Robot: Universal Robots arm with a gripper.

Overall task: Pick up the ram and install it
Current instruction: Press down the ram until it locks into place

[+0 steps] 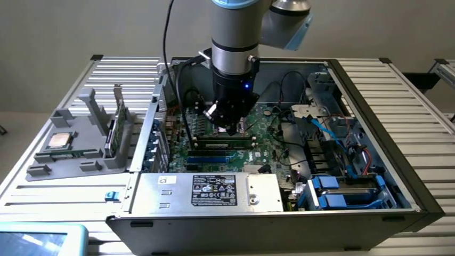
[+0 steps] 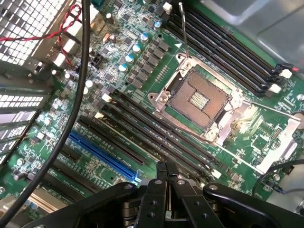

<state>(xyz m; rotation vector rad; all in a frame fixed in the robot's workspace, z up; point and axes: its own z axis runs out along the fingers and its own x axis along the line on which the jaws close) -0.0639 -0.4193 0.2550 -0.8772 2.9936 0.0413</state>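
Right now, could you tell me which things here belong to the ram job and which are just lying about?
Job: ram on the tray; memory slots; gripper, jaws shut, over the board.
Lying about: processor; expansion card; power supply.

Black cable [image 2: 76, 95] crosses slots [image 2: 142, 142]; open CPU socket [image 2: 199, 97] beside, unobstructed.

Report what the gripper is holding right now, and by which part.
Nothing, as far as shows: the gripper is shut, its fingertips pressed together with no board between them, low over the motherboard's memory slots.
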